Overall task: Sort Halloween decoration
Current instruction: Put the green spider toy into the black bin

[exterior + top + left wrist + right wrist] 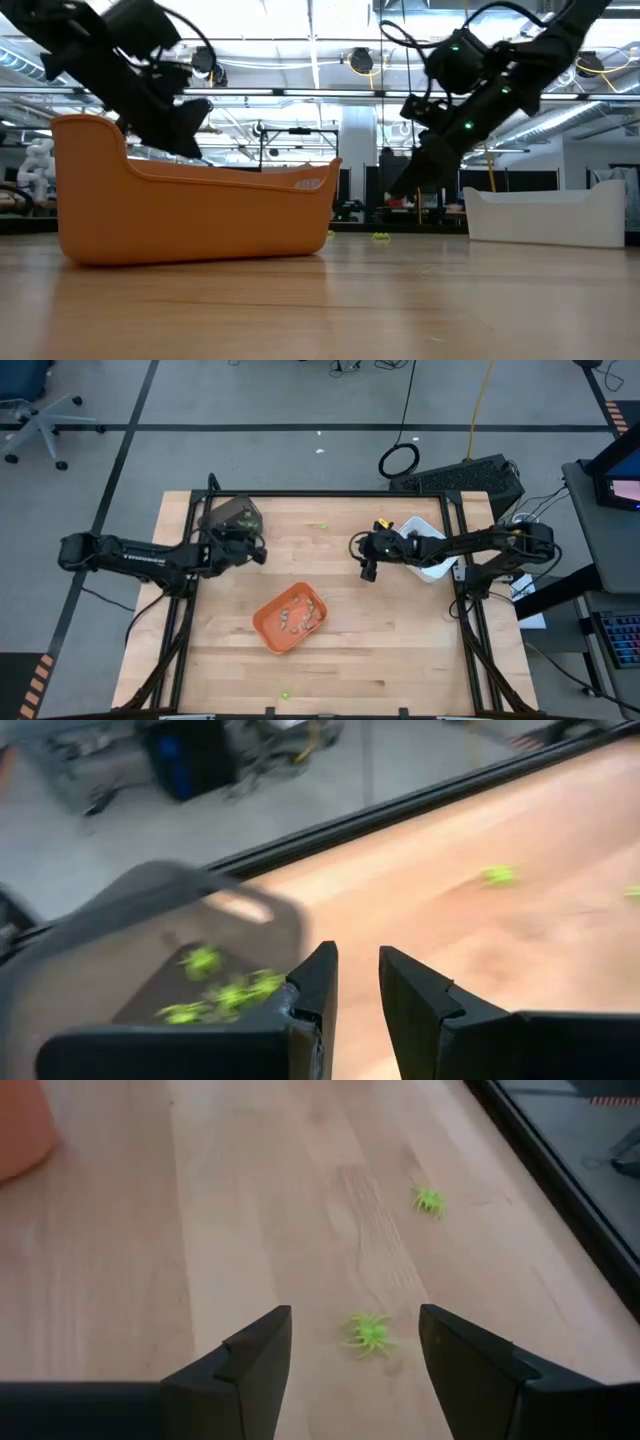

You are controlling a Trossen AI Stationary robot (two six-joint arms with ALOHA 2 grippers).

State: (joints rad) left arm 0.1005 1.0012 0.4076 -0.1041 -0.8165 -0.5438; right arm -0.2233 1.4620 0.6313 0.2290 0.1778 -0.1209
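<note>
Right gripper [355, 1355] spread wide over a lime-green spider [369, 1333]
Nothing held; left gripper [358, 995] slightly parted, empty, beside the dark grey tray [120, 950].

Pale wooden plank tabletop [400, 650] with fine lengthwise grain and a black metal frame. Bright orange plastic tray [290, 618] near centre, holding tan-grey pieces. Dark grey tray [150, 935] at ten o'clock, holding lime-green spider-shaped pieces [232, 995]. White tray [550, 215] at two o'clock. Both arms black.

Left pincer [358, 982] slightly parted beside dark grey tray [130, 935], lime-green pieces [225, 992] inside, wooden table [520, 935]
</note>
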